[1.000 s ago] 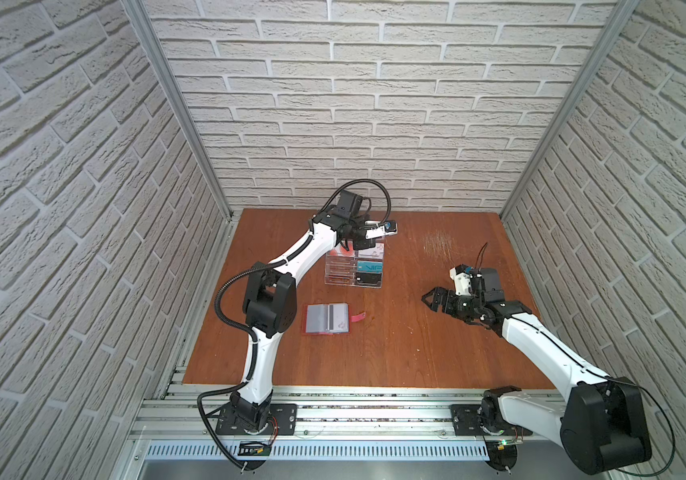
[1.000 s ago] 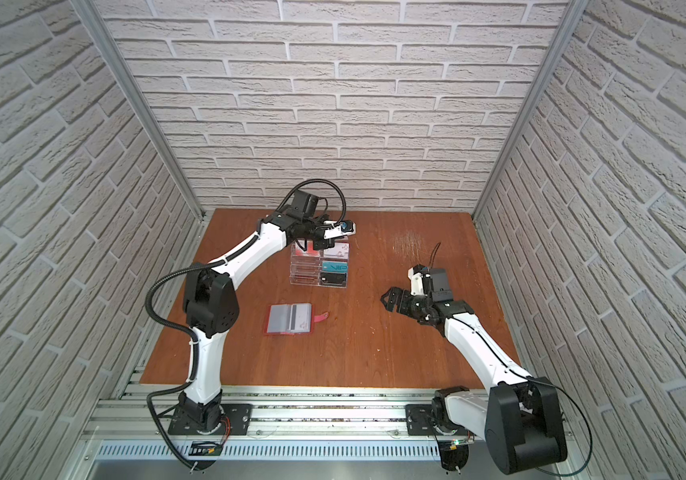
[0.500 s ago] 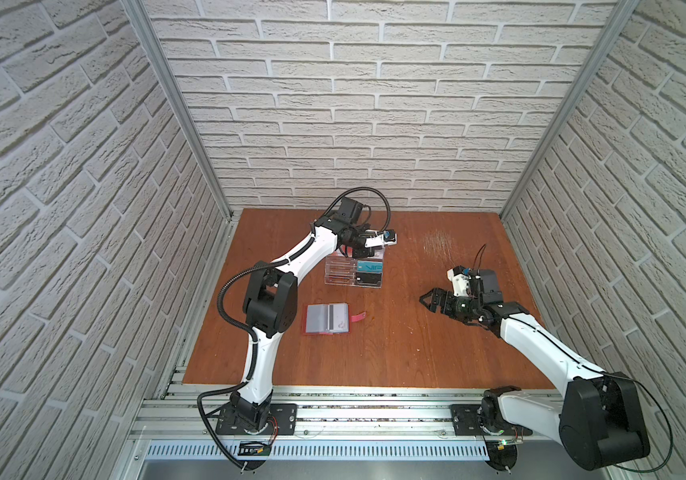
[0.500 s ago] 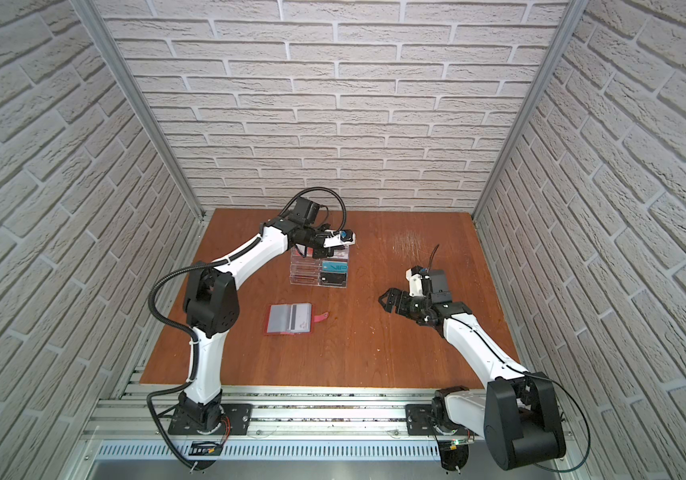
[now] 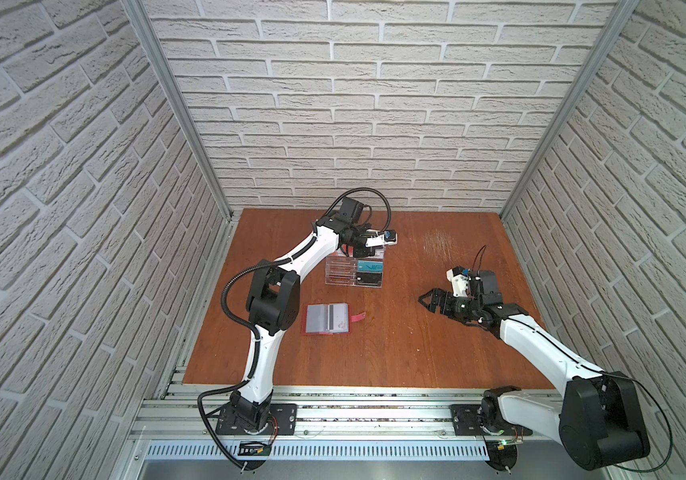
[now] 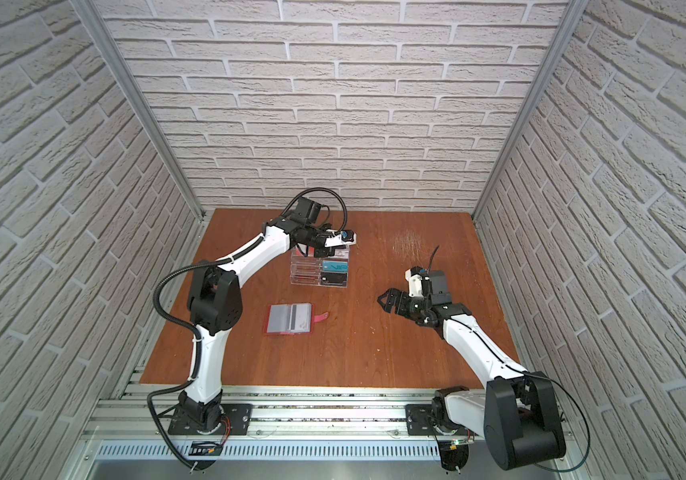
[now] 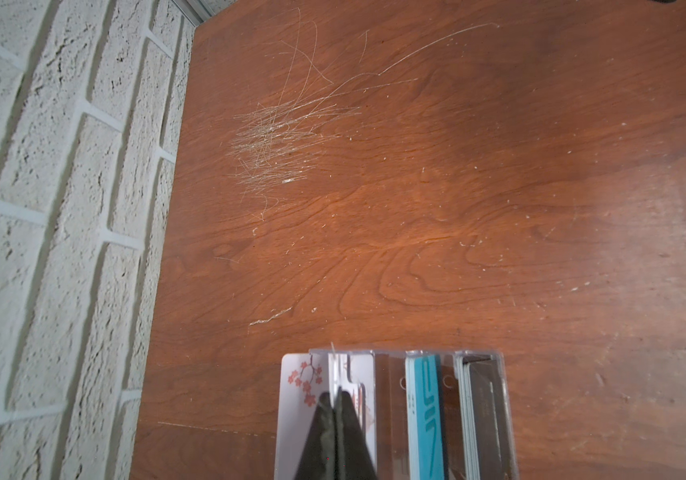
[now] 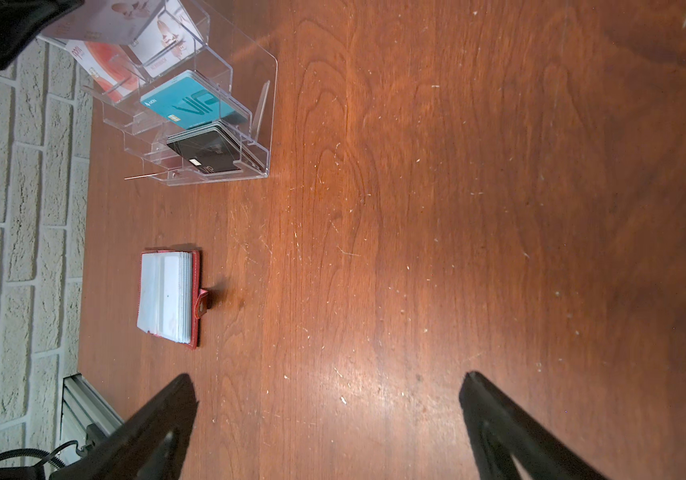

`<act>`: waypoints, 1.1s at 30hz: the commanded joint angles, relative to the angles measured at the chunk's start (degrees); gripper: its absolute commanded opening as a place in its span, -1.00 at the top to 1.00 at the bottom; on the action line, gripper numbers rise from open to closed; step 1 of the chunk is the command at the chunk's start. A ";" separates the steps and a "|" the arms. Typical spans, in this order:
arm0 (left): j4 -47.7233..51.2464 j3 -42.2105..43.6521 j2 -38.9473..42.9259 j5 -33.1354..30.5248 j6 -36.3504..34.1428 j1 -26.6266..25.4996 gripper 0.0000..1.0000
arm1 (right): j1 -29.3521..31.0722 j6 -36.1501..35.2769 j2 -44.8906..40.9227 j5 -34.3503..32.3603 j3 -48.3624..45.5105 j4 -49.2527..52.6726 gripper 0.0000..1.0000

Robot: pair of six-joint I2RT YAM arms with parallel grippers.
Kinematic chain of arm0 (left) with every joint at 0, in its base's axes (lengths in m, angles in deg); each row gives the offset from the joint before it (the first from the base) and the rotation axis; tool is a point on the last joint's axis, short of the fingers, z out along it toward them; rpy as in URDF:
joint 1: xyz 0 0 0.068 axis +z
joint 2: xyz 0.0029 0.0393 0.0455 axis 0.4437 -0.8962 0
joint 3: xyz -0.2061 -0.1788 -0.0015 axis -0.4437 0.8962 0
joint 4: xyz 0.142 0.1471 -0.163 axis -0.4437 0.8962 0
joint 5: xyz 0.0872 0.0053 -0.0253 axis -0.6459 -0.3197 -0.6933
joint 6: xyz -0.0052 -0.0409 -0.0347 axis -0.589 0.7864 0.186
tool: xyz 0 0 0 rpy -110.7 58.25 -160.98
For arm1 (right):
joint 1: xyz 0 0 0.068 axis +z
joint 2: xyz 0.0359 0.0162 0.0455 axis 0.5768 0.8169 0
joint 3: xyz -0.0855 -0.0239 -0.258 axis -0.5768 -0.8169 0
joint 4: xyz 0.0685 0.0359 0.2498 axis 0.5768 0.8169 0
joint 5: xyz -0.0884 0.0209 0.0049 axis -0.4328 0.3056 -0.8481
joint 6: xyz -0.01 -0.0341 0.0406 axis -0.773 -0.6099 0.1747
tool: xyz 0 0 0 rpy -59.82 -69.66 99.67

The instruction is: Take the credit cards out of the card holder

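The red card holder lies open on the table, clear sleeves up and snap tab out to the right. My left gripper hangs over the back tier of a clear acrylic rack, shut on a white card with pink blossoms. That card shows edge-on between the fingertips in the left wrist view. A teal VIP card stands in the middle tier. My right gripper hovers open and holds nothing, right of the holder.
The rack also holds a white card with red circles and black cards in the front tier. Brick walls close in on three sides. A scratched patch marks the wood at the back right.
My left gripper has come down and nearer to the rack's back tier, still shut. The right gripper has barely shifted and stays open.
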 commanded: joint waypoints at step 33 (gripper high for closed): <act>-3.27 1.96 0.18 -1.65 1.63 -0.20 0.70 | -0.33 2.92 4.01 4.42 -1.95 -9.14 -0.99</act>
